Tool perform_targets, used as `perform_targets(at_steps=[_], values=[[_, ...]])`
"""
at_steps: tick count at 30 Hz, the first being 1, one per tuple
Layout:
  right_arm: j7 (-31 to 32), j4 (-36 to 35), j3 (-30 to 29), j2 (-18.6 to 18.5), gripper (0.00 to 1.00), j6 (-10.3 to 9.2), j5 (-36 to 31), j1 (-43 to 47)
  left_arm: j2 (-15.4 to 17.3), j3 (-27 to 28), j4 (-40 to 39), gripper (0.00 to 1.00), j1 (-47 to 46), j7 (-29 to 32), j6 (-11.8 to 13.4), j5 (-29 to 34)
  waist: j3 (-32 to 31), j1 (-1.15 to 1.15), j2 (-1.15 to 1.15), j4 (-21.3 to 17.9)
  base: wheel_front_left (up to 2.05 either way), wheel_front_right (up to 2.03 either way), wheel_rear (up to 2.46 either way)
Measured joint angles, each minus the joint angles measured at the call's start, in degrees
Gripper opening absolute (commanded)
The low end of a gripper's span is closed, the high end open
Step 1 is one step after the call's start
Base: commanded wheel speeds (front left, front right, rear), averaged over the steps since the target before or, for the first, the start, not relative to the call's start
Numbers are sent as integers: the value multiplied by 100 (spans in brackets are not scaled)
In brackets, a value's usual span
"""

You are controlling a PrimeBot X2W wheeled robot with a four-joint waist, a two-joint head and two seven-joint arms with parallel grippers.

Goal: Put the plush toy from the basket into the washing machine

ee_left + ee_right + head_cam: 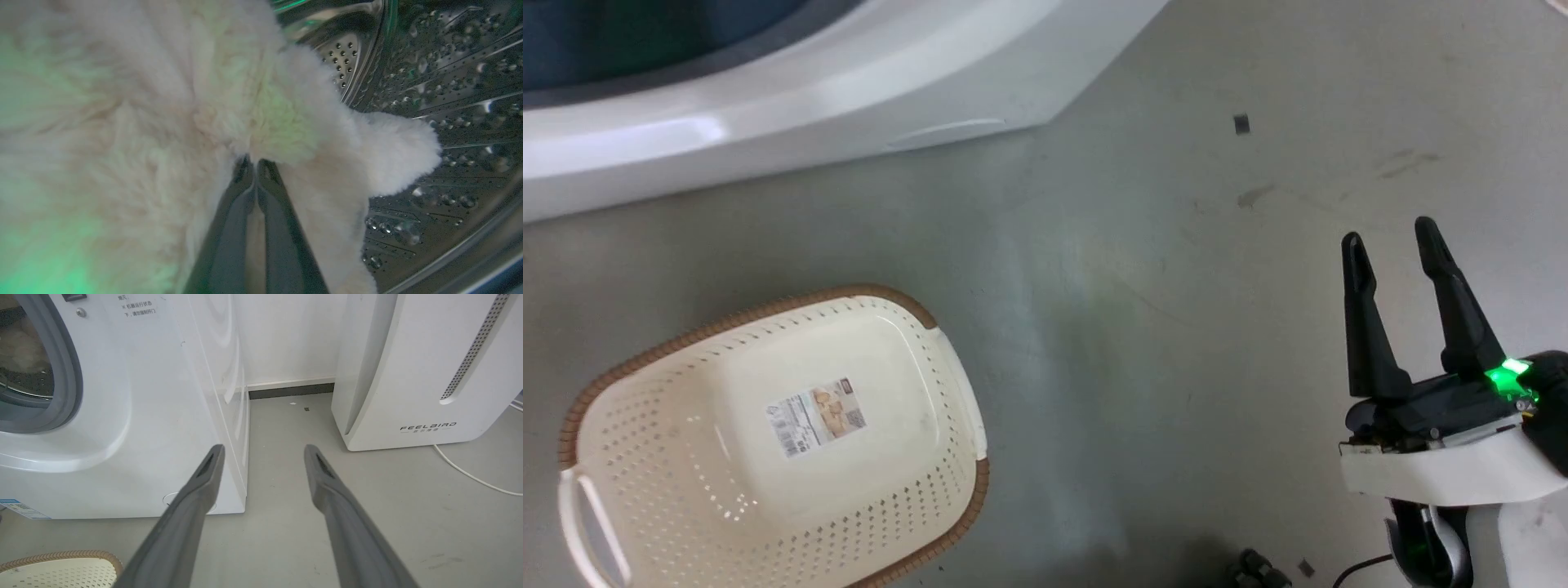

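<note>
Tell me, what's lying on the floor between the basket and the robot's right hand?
Nothing. In the head view, the stretch between the basket and the right hand is bare grey floor with only faint scuffs.

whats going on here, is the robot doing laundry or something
The robot's left hand is shut on the fluffy cream-beige plush toy and holds it inside the shiny perforated steel drum of the large white front-loading washing machine. The oval cream-white plastic basket sits empty on the grey floor in front of the machine. The right hand hangs open above the floor, holding nothing. The toy is not yet let go.
</note>
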Motion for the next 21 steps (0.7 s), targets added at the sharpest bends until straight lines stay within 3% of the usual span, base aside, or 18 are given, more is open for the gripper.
perform_targets(at_steps=[8, 21], values=[[0, -27, 35, 0, 100, 0, 122, -174, 349, -272, 1282, 0, -901, 249, -3, 205, 551, 0, 0, -196, 0, 0, 0], [0, 1, 5, 0, 100, 0, 123, -279, 218, -977, 2350, 0, -1245, 66, -102, 156, 563, 0, 0, -111, 0, 0, 0]])
